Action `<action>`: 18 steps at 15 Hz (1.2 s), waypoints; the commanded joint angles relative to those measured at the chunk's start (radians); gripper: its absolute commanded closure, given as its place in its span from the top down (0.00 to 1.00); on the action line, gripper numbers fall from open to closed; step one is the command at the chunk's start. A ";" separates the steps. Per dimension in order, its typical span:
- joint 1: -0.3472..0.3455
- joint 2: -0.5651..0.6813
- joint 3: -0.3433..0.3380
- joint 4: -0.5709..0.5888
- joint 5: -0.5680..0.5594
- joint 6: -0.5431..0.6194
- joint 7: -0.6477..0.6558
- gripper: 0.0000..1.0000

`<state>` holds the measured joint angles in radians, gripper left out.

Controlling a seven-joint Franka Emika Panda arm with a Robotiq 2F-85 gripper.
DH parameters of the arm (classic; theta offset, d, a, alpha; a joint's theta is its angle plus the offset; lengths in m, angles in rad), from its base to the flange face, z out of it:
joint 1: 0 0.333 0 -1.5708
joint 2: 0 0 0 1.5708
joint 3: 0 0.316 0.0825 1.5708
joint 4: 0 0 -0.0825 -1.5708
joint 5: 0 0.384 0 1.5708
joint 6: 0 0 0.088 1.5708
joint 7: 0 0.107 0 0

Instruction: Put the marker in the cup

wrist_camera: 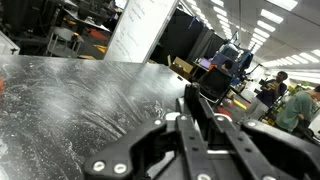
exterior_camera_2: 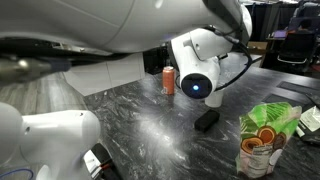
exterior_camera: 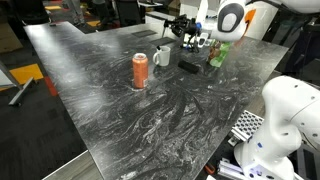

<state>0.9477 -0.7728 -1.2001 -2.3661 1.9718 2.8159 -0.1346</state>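
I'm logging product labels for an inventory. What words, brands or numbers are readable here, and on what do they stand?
No text can be read in any view.
orange can: any print is too blurred to read.
green bag: label with orange-slice pictures, lettering too small and blurred.
white mug: no marking visible.
black block: no marking visible.

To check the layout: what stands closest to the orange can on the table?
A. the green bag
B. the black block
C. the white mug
C: in an exterior view the mug stands right beside the can; the block and bag are farther off.
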 commanded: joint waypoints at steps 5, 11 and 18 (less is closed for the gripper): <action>0.190 0.146 -0.193 0.068 0.260 -0.052 -0.201 0.03; 0.153 0.279 -0.160 0.094 0.541 -0.048 -0.467 0.03; 0.046 0.485 -0.053 0.063 0.549 -0.142 -0.134 0.03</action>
<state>1.0846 -0.4765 -1.3324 -2.2928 2.5267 2.7325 -0.4648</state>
